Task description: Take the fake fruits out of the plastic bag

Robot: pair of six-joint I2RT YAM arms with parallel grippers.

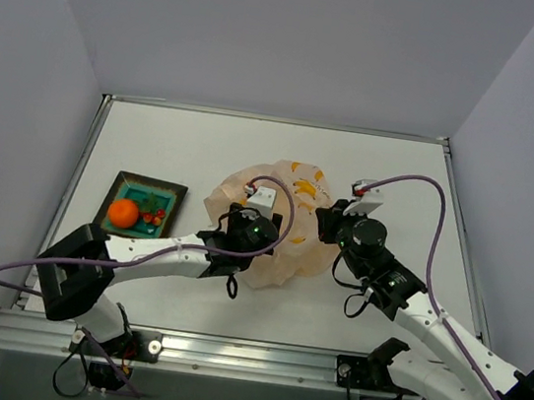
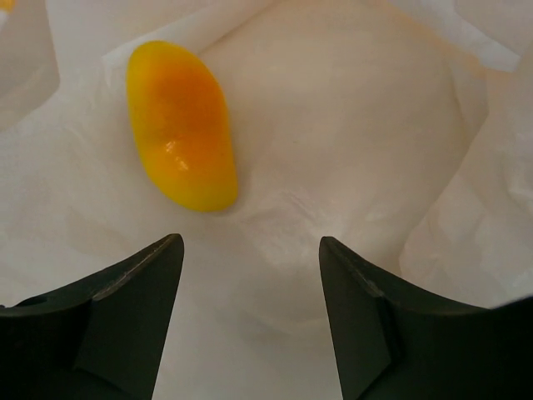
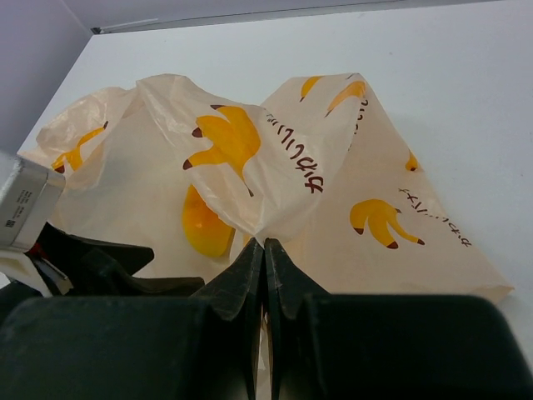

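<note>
From above, the bag (image 1: 283, 262) lies crumpled in the middle of the table (image 1: 205, 147). The left arm (image 1: 170, 251) reaches over it. The right arm (image 1: 429, 322) comes to its right side. To the left sits a dish (image 1: 122, 182) with the orange (image 1: 123, 213) and the berries (image 1: 154, 212) in it. So those fruits look to be out of the bag already.

The left wrist view looks down into the bag. The mango (image 2: 179, 125) lies on the thin plastic, up and to the left. The left gripper (image 2: 250, 287) is spread wide and has nothing in it. The mango is near the left finger but does not touch it.

In the right wrist view, the right gripper (image 3: 264, 247) has its two fingers pressed tight together. It seems to pinch a fold of the bag and hold it up. The mango peeks out just left of that fold.

The mango looks hard, smooth and shiny. I think it is light and could slip or roll away. The best place to grab it is across its fat middle, one finger on each long side. The bag is soft and crinkly and will slide if bumped. So I think the fingers should come down gently and not catch the plastic under the mango.
</note>
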